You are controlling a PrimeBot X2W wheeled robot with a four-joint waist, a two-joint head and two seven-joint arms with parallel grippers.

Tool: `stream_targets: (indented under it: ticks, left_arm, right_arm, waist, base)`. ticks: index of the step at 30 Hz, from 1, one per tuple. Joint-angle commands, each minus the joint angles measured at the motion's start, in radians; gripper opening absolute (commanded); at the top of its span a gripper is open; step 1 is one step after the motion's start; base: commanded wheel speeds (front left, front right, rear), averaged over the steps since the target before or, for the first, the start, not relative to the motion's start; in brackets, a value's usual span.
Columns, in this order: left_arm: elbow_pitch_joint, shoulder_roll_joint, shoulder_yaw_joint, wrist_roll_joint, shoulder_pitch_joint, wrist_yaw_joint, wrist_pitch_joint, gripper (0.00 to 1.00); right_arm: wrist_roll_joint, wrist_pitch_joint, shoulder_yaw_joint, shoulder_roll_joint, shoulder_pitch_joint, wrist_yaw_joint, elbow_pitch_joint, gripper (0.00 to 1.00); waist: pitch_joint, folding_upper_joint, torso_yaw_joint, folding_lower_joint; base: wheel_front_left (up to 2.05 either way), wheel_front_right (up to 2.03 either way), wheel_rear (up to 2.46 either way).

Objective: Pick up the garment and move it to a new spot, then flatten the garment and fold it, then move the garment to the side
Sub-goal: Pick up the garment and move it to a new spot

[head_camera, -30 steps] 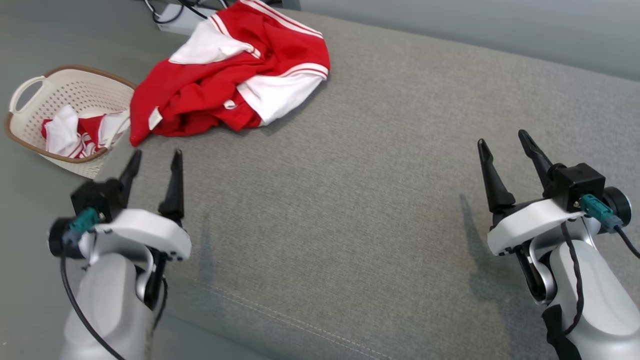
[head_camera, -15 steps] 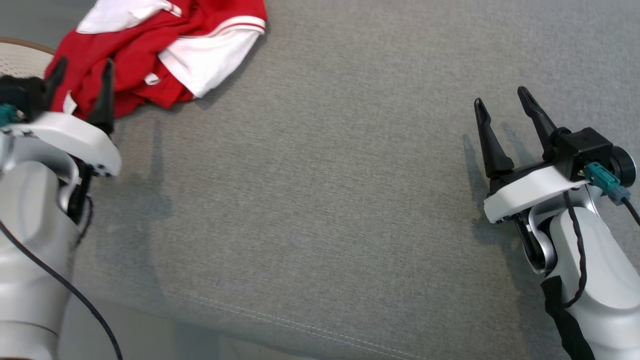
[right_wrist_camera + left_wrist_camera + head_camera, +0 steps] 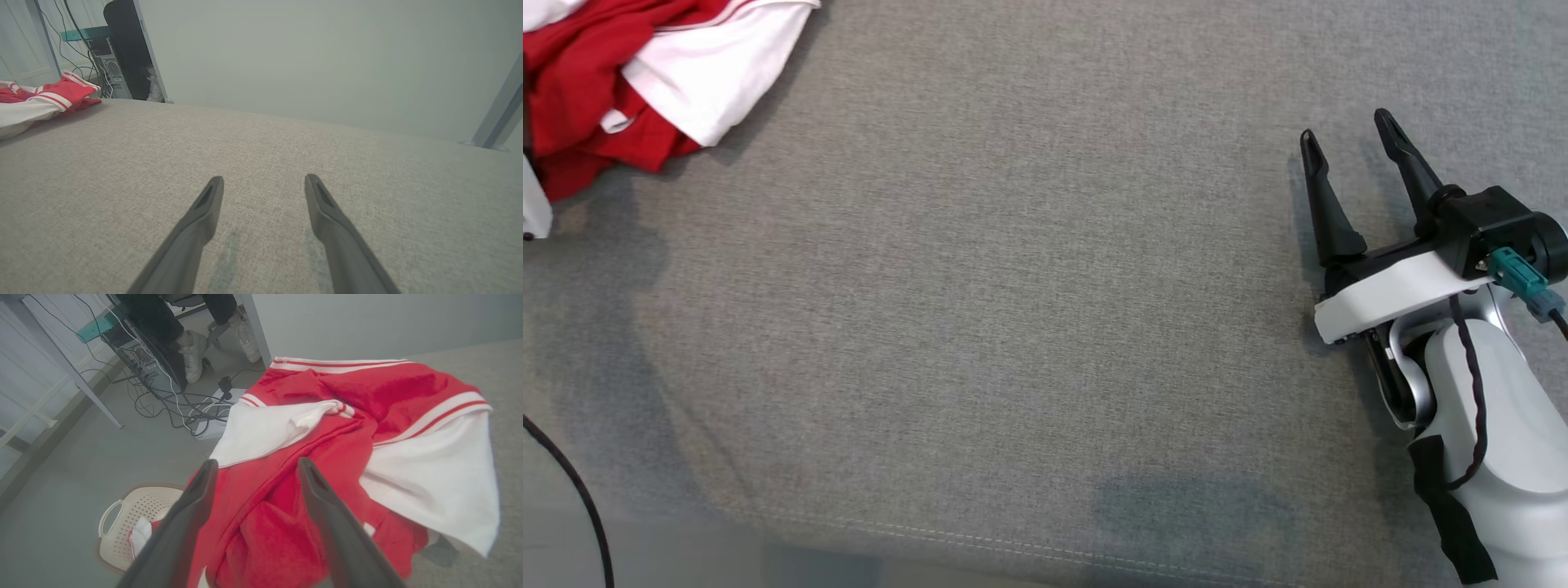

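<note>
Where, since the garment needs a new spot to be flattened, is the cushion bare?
The whole middle of the grey cushion is bare, from the red-and-white garment at far left across to the right gripper. Crowded only at that left corner, where the left gripper hangs over the garment.

Garment (image 3: 347,396): red, with plain white panels and red-and-white striped bands at the edges. Cushion (image 3: 1013,286): grey, fine woven fleck. Basket (image 3: 135,506): cream, perforated in dots, brown rim. Shoes (image 3: 193,355): white.
</note>
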Motion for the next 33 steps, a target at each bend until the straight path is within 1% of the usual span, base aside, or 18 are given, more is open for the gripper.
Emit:
stream_targets:
  ticks: [1, 9, 15, 16, 18, 20, 21, 24, 25, 26, 27, 28, 29, 33]
  left_arm:
    - [-0.001, 0.076, 0.013, 0.009, -0.034, 0.002, 0.002, 1.0]
    - [0.063, 0.094, -0.042, 0.048, -0.078, 0.005, 0.051, 1.0]
    - [0.087, 0.106, -0.042, 0.045, -0.086, 0.053, 0.053, 1.0]
    - [0.087, 0.106, -0.042, 0.045, -0.086, 0.053, 0.053, 1.0]
    - [0.092, 0.108, -0.042, 0.043, -0.088, 0.07, 0.048, 1.0]
    - [0.096, 0.108, -0.041, 0.039, -0.088, 0.076, 0.05, 1.0]
    - [0.102, 0.113, -0.038, 0.033, -0.088, 0.087, 0.062, 1.0]
    - [0.107, 0.125, -0.033, 0.026, -0.088, 0.097, 0.073, 1.0]
    - [0.108, 0.131, -0.032, 0.024, -0.088, 0.104, 0.079, 0.85]
    - [0.11, 0.134, -0.029, 0.02, -0.089, 0.108, 0.083, 0.58]
    - [0.111, 0.137, -0.029, 0.018, -0.09, 0.111, 0.084, 0.4]
    - [0.111, 0.139, -0.03, 0.019, -0.092, 0.12, 0.078, 0.07]
    - [0.111, 0.14, -0.03, 0.019, -0.095, 0.128, 0.073, 0.0]
    - [0.109, 0.136, -0.031, 0.015, -0.105, 0.154, 0.061, 0.0]
  right_arm:
    - [-0.006, -0.012, 0.018, 0.012, -0.008, 0.001, -0.027, 1.0]
    - [-0.004, -0.012, 0.001, 0.025, -0.005, 0.001, -0.041, 1.0]
    - [0.003, -0.012, -0.002, 0.028, -0.002, 0.001, -0.047, 1.0]
    - [0.003, -0.012, -0.002, 0.028, -0.002, 0.001, -0.047, 1.0]
    - [0.007, -0.012, -0.002, 0.028, -0.003, 0.001, -0.048, 1.0]
    - [0.01, -0.012, -0.001, 0.029, -0.003, 0.001, -0.05, 1.0]
    - [0.014, -0.012, 0.002, 0.031, -0.003, 0.001, -0.05, 1.0]
    - [0.019, -0.012, 0.006, 0.035, -0.007, 0.001, -0.053, 1.0]
    - [0.021, -0.012, 0.007, 0.036, -0.009, 0.001, -0.056, 1.0]
    - [0.023, -0.012, 0.007, 0.037, -0.011, 0.001, -0.059, 1.0]
    - [0.024, -0.012, 0.006, 0.038, -0.011, 0.001, -0.061, 1.0]
    - [0.025, -0.012, 0.005, 0.037, -0.01, 0.001, -0.063, 1.0]
    - [0.026, -0.012, 0.002, 0.036, -0.01, 0.001, -0.064, 1.0]
    - [0.028, -0.012, -0.008, 0.037, -0.006, 0.001, -0.064, 1.0]
  waist:
    - [0.016, 0.0, -0.017, 0.0]
    - [0.04, 0.0, -0.045, 0.0]
    - [0.05, 0.0, -0.057, 0.0]
    - [0.05, 0.0, -0.057, 0.0]
    - [0.054, 0.0, -0.06, 0.0]
    - [0.058, 0.0, -0.064, 0.0]
    - [0.062, 0.0, -0.072, 0.0]
    - [0.07, 0.0, -0.085, 0.0]
    - [0.075, 0.0, -0.09, 0.0]
    - [0.079, 0.0, -0.095, 0.0]
    - [0.083, 0.0, -0.098, 0.0]
    - [0.086, 0.0, -0.1, 0.0]
    - [0.088, 0.0, -0.101, 0.0]
    - [0.09, 0.0, -0.101, 0.0]
  base:
    - [0.0, 0.0, 0.0]
    - [0.0, 0.0, 0.0]
    - [0.0, 0.0, 0.0]
    - [0.0, 0.0, 0.0]
    - [0.0, 0.0, 0.0]
    - [0.0, 0.0, 0.0]
    - [0.0, 0.0, 0.0]
    - [0.0, 0.0, 0.0]
    - [0.0, 0.0, 0.0]
    - [0.0, 0.0, 0.0]
    - [0.0, 0.0, 0.0]
    - [0.0, 0.0, 0.0]
    - [0.0, 0.0, 0.0]
    - [0.0, 0.0, 0.0]
